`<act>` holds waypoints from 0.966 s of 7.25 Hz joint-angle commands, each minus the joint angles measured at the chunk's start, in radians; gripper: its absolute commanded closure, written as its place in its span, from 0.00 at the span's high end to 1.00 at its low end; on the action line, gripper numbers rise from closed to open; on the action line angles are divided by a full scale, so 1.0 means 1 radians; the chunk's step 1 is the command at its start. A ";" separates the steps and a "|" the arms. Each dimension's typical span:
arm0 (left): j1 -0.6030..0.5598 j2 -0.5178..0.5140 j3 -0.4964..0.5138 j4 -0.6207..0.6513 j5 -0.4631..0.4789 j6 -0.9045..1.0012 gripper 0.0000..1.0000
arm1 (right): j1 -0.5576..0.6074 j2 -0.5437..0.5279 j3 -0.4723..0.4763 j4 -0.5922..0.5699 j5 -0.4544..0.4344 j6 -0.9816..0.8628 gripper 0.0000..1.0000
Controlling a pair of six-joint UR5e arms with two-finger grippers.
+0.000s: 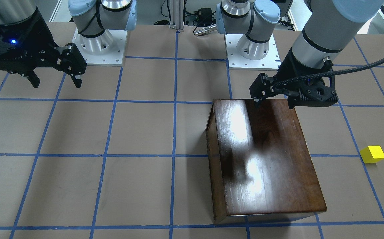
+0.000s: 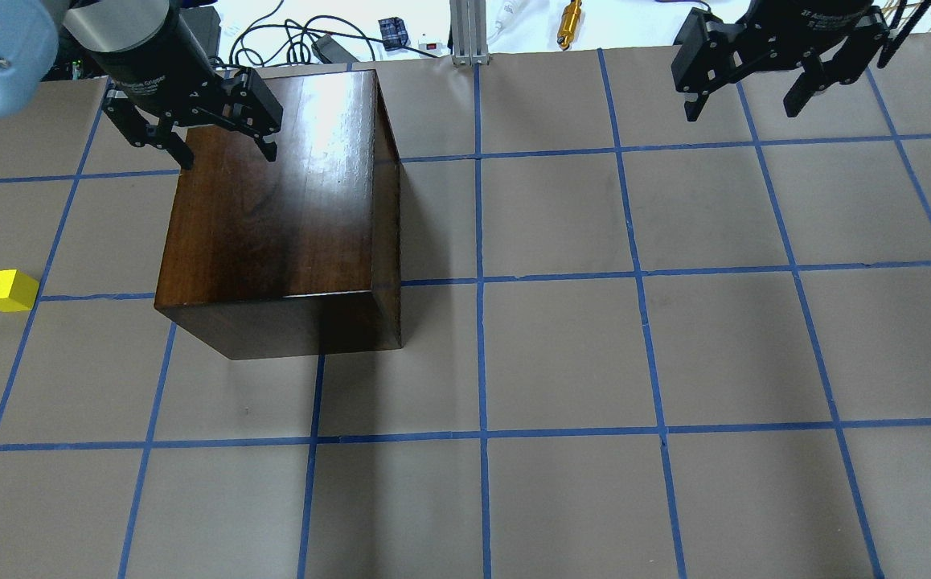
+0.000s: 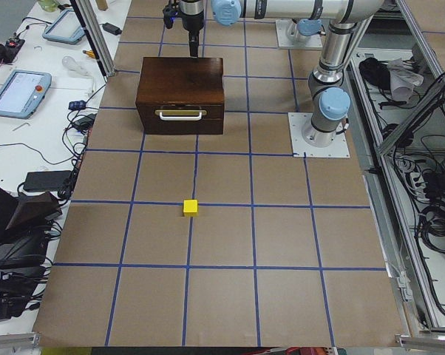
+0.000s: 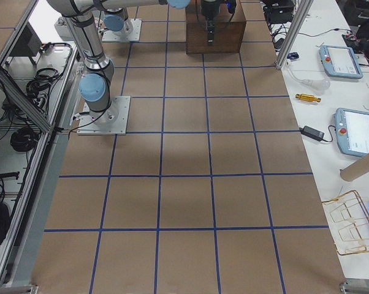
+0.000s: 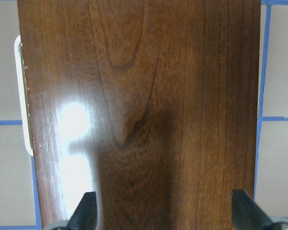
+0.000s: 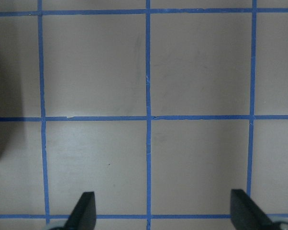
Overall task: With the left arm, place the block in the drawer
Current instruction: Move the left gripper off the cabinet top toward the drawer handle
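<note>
**A:** How does the block (image 2: 7, 290) look?

**B:** It is a small, bright yellow cube with plain faces, far smaller than the wooden box (image 2: 272, 209). It sits flat on the brown table (image 2: 562, 354), at a crossing of the blue tape lines (image 2: 562, 276).

**A:** Where does it lie relative to the left gripper (image 2: 228, 159)?

**B:** The two are well apart. The gripper hangs over the glossy top of the box, clear of the wood and pointing down. In its wrist view the dark grain fills nearly everything between the two fingertips (image 5: 85, 215). The block is out on the open table on the robot's left of the box. It lies in front of the side that carries the drawer, with bare paper between that side and the cube.

**A:** Does the gripper have hold of anything?

**B:** No. Its jaws are spread wide with only air between them. The right gripper (image 2: 740, 111) is spread just as wide and grips nothing either. It hangs above bare table far over on the robot's right.

**A:** What about the drawer (image 3: 211, 113)?

**B:** It is pushed fully in, with its dark front flush with the box and a pale handle (image 3: 181, 112) across it. Its inside is hidden, so what it holds cannot be told.
</note>
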 commanded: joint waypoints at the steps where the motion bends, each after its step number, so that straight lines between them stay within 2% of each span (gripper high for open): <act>1: 0.000 0.006 0.001 -0.010 0.016 0.002 1.00 | 0.001 -0.001 0.000 0.000 -0.001 0.000 1.00; 7: 0.006 0.018 -0.006 -0.007 0.016 0.006 1.00 | -0.001 0.001 0.000 0.000 -0.001 0.000 1.00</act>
